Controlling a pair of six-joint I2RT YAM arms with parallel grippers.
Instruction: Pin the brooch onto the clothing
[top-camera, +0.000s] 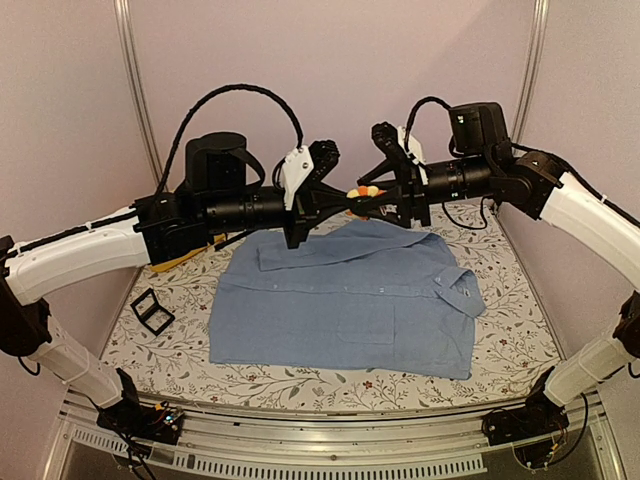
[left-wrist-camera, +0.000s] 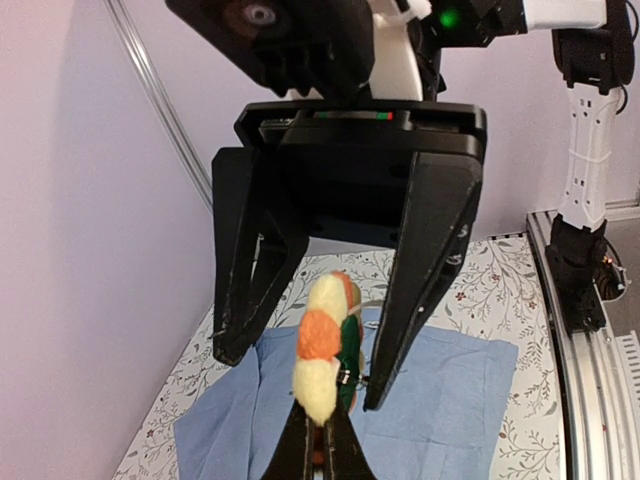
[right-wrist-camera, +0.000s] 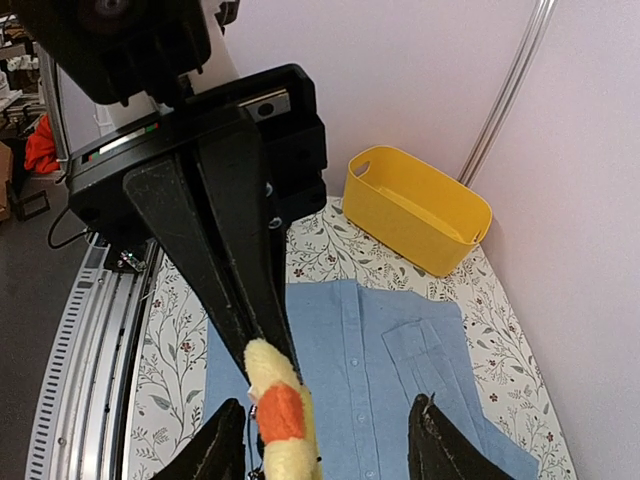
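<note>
Holding the brooch (left-wrist-camera: 322, 350) edge-on, clamped in the left jaws, in the air above the shirt (top-camera: 350, 300) spread flat on the tabletop (top-camera: 500, 340). With the right jaws apart, straddling it; contact unclear. Likely light, soft, felt-like, easily squashed; probably stiffer at the pin behind. Best gripped by the rim, back left clear. Expect limp cloth, apt to bunch.

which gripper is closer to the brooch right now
Left gripper: shut on the brooch, above the shirt. Right gripper: open, its fingers either side of the brooch.
</note>
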